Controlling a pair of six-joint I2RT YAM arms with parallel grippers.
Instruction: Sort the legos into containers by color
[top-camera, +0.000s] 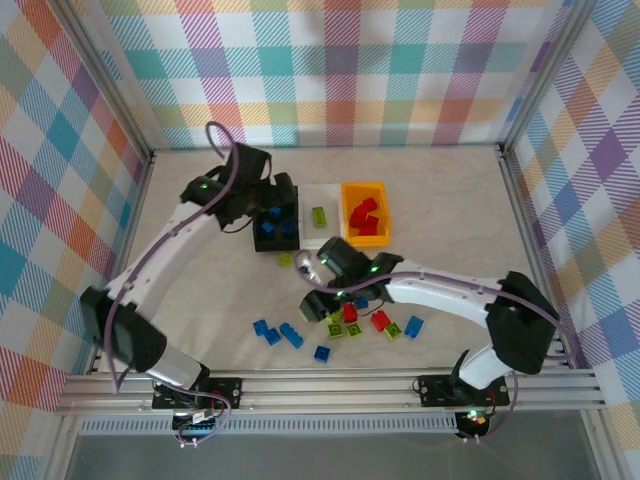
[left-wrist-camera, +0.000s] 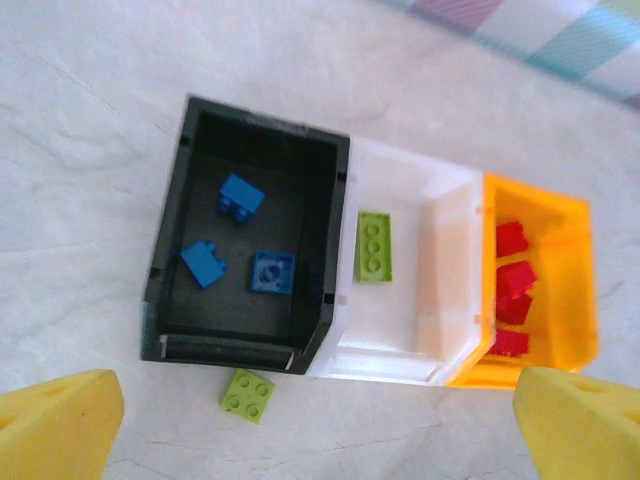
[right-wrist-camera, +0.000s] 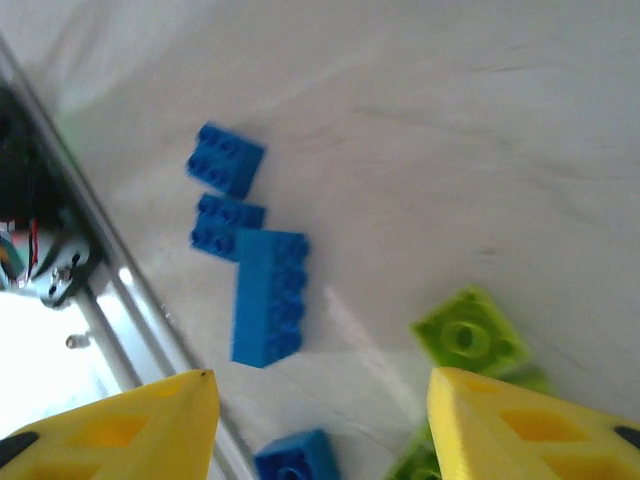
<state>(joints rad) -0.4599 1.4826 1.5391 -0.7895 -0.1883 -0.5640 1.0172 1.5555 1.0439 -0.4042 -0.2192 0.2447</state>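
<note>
a: what crowds the left hand (left-wrist-camera: 318, 415)?
b: it hangs wide open, holding nothing, over the black bin (left-wrist-camera: 165, 250) with three blue legos (left-wrist-camera: 240, 195) in it. the white bin (left-wrist-camera: 440, 250) holds a lime brick (left-wrist-camera: 374, 246), the orange bin (left-wrist-camera: 575, 280) red ones (left-wrist-camera: 512, 285). a stray lime piece (left-wrist-camera: 247, 393) lies on the counter (left-wrist-camera: 80, 150) just beside the black bin.
a: and the right?
b: right hand (right-wrist-camera: 320, 400), fingers apart and empty, over loose blue bricks (right-wrist-camera: 268, 295) near the front rail (right-wrist-camera: 110, 290). open counter runs behind the bins up to the plaid wall (top-camera: 340, 70).
</note>
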